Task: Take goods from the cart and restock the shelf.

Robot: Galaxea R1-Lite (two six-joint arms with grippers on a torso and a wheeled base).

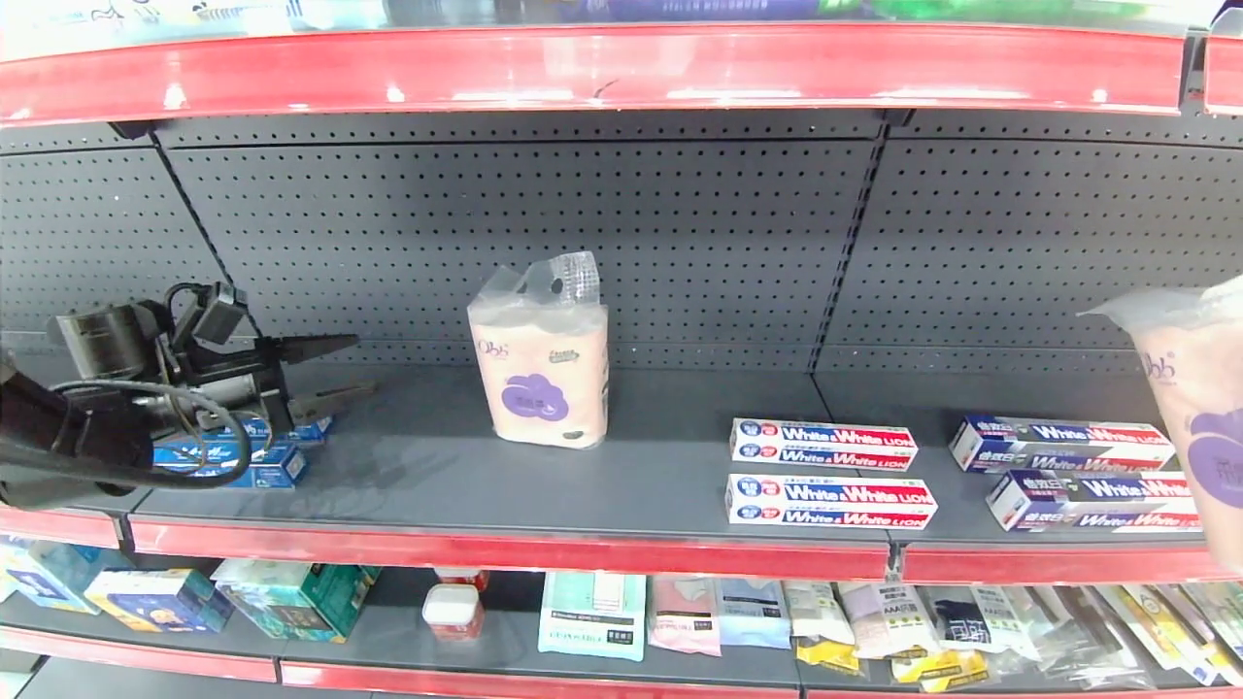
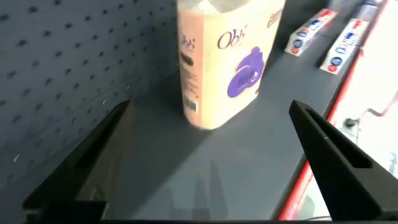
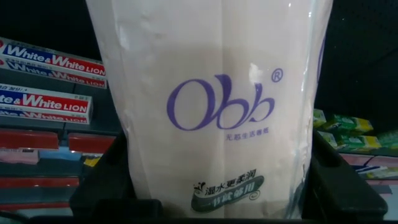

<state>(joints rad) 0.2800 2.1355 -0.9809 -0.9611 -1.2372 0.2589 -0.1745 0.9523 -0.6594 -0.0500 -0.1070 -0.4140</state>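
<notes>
A pink tissue pack [image 1: 541,364] in clear wrap stands upright on the grey shelf [image 1: 437,466], left of centre; the left wrist view has it as the tissue pack [image 2: 225,59] ahead of the fingers. My left gripper [image 1: 340,371] hovers open over the shelf's left end, its fingers pointing toward that pack with a gap between them and it. A second tissue pack [image 1: 1199,408] hangs at the right edge. In the right wrist view this second pack [image 3: 214,106] sits between the dark fingers [image 3: 106,180] of my right gripper [image 3: 217,193], which is shut on it.
Blue boxes [image 1: 254,454] lie under the left gripper. Toothpaste boxes [image 1: 825,471] and more toothpaste boxes [image 1: 1068,471] lie on the shelf's right half. A lower shelf [image 1: 583,621] holds boxes and packets. A red-edged shelf [image 1: 583,68] runs overhead.
</notes>
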